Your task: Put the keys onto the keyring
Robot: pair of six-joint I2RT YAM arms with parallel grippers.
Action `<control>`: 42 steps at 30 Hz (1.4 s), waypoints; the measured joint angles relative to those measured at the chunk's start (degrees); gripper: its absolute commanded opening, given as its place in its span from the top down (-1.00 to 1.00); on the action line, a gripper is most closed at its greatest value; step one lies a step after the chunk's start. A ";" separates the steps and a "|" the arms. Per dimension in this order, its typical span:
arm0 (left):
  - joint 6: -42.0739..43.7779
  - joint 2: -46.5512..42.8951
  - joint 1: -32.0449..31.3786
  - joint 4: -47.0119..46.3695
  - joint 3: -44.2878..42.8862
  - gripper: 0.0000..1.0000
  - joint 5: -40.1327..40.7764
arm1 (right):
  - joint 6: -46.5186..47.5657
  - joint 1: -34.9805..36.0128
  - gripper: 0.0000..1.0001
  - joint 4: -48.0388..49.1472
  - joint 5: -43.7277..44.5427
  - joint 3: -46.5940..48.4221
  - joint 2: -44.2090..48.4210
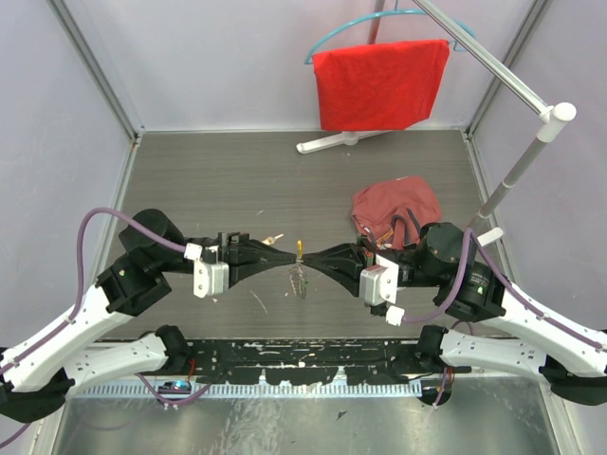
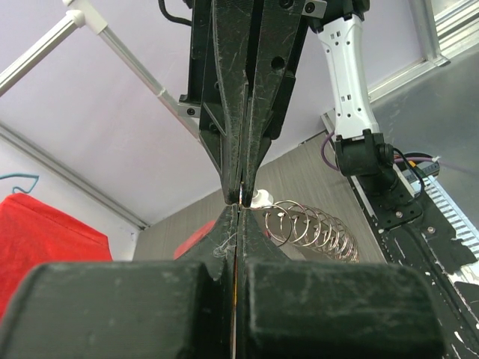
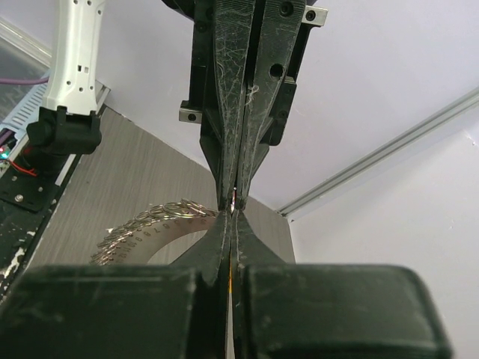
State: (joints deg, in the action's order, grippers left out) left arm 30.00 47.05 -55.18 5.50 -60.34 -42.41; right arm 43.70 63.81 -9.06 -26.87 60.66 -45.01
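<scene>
Over the middle of the table my left gripper and right gripper meet tip to tip. Both are shut on the keyring's yellow curved section, which stands up between the tips. The keyring's grey chain-like loop hangs below them. In the left wrist view a thin yellow-orange edge shows between my shut fingers, and the metal rings trail to the right. The right wrist view shows the same edge and the rings at left. A small gold-orange key lies just behind the left fingers.
A red cloth hangs on a teal hanger at the back. A crumpled reddish cloth lies by the right arm. A white pole slants along the right side. A thin pale sliver lies on the table in front of the left gripper.
</scene>
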 measured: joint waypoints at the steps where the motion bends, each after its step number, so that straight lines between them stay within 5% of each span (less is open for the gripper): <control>1: 0.00 0.00 0.00 0.00 0.00 1.00 -0.02 | 0.00 0.00 0.99 0.00 0.02 0.00 0.00; 6: -0.04 0.04 0.00 -0.02 -0.02 0.62 -0.42 | -0.11 0.00 0.99 0.31 0.02 0.00 0.00; 11: -0.20 0.37 0.00 -0.04 -0.07 0.57 -0.59 | -0.33 0.00 0.99 0.96 0.02 -0.02 0.00; 21: -0.63 0.52 0.00 -0.74 -0.07 0.60 -0.59 | -0.46 0.00 0.98 1.29 0.02 -0.02 -0.02; 27: -1.18 0.52 0.00 -1.73 -0.07 0.97 -0.59 | -0.46 0.00 0.99 1.31 0.20 -0.02 -0.28; 32: -1.27 0.52 0.00 -1.73 -0.07 1.00 -0.59 | -0.52 0.00 0.98 1.33 0.24 -0.02 -0.35; 37: -1.09 0.52 0.00 -1.42 -0.07 1.00 -0.50 | -0.76 0.00 0.22 1.38 0.46 -0.02 -0.37; 42: -0.39 0.35 -0.02 0.70 -0.07 1.00 0.59 | -0.79 0.00 0.05 1.20 2.60 -0.02 -0.04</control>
State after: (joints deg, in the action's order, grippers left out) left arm 29.61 47.40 -55.20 6.20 -60.40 -41.82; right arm 42.92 63.81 -7.86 -24.27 60.64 -45.06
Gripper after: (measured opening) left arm 0.007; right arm 0.451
